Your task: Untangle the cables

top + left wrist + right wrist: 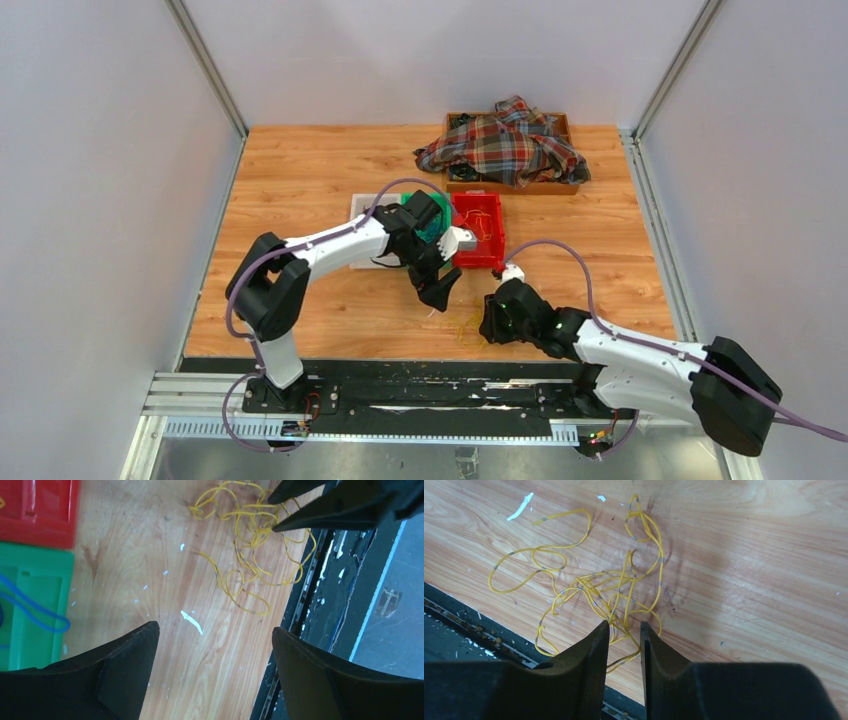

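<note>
At the near table edge: the yellow cable [596, 587] lies in a loose tangle of loops on the wood, just beside the black rail.
Right gripper [624, 627]: I have it low over the tangle's near side. Its fingers are close together with a narrow gap showing. Several yellow strands run through that gap, and I see no pinch on them.
Left gripper [215, 630]: fingers spread wide with nothing between them, hanging above bare wood near the tangle.
Blue cable [62, 628]: curled in the green tray [50, 565], well apart from the yellow one.
Red tray [478, 228]: right beside the green tray, mid-table. Thin yellow lines show inside, too small for me to make out.
Table [300, 180]: light wood, with a small white scrap [192, 621] below the left gripper.
Far edge: a plaid shirt [505, 145] is heaped over a wooden box [500, 187].
</note>
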